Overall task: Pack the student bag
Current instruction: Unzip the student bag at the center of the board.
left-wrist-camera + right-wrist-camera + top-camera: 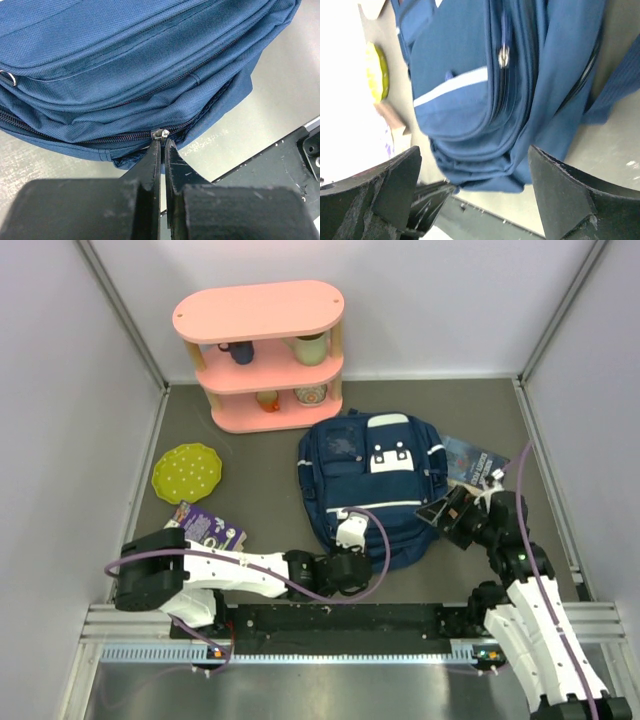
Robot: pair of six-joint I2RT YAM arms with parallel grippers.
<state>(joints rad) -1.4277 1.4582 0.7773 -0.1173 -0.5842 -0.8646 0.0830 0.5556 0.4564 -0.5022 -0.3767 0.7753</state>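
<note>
Top external view: the bench (270,465) is a flat, matte grey-brown sheet, boxed in by pale walls with metal rails running up the corners. At its far edge stands a pink shelf (258,315) with rounded ends and small cups on its two lower tiers. Toward the left edge lies a lime-green plate (187,472), scalloped and dotted, and nearer me a glossy purple packet (208,528).

The student bag (375,480) lies flat in the middle of the bench, slightly right of centre. It is soft navy woven fabric with a white stripe and a white buckled patch. A printed booklet (472,462) pokes out from under its right side.

My left claw (163,145) is at the bag's near edge, its black fingers pressed together and pinching the small silver zip pull (160,133) on a dark, toothed zipper line. The cloth there is ribbed and puckered into folds.

My right claw (475,175) hangs beside the bag's right side, its chunky black fingers spread wide and gripping nothing.
</note>
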